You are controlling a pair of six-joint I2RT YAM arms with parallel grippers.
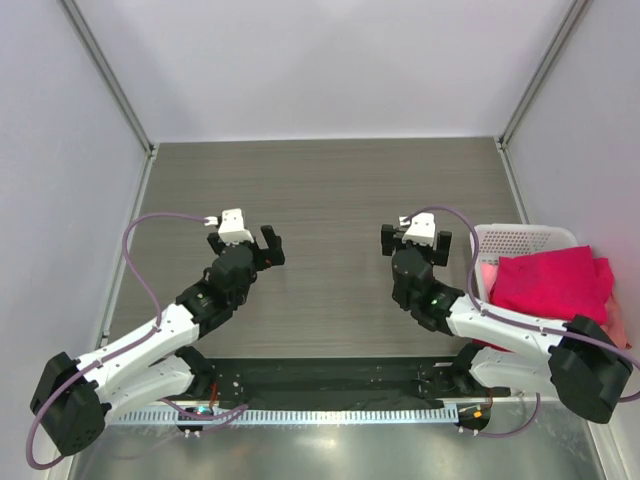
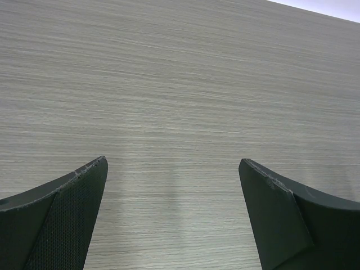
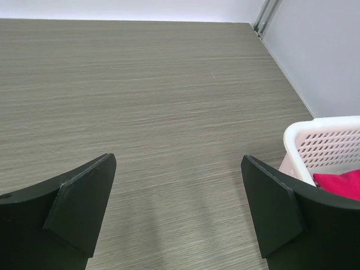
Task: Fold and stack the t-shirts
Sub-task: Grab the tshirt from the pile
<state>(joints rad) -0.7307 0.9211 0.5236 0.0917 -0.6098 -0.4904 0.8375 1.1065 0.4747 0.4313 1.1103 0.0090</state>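
Grey wood-grain table point(image 1: 330, 190) boxed in by plain pale walls, with metal rails running up the two far corners. The t-shirts point(image 1: 548, 287) are bunched together at the right edge, toward the near right corner, piled in a white perforated basket point(image 1: 522, 237). On top is a bright crimson one, crumpled rather than folded, hanging out past the basket's right side. Some paler salmon-pink cloth point(image 1: 488, 274) peeks out under it against the basket's left wall, and another pink strip shows at the far right of the pile. How many shirts are under there I can't tell.

The right gripper point(image 1: 414, 243) is the closer one, hovering over bare table just left of the basket and not touching it. Its jaws are spread wide with nothing between them. In the right wrist view the two dark fingers point(image 3: 84, 191) frame plain wood grain, with the basket's rim and a sliver of crimson off to the right.

The left gripper point(image 1: 246, 246) is well apart from the pile, over the left half of the table and roughly level with the right one. It's also spread wide and holding nothing — its wrist view is just table between the fingers, one of which has a mesh-textured pad.
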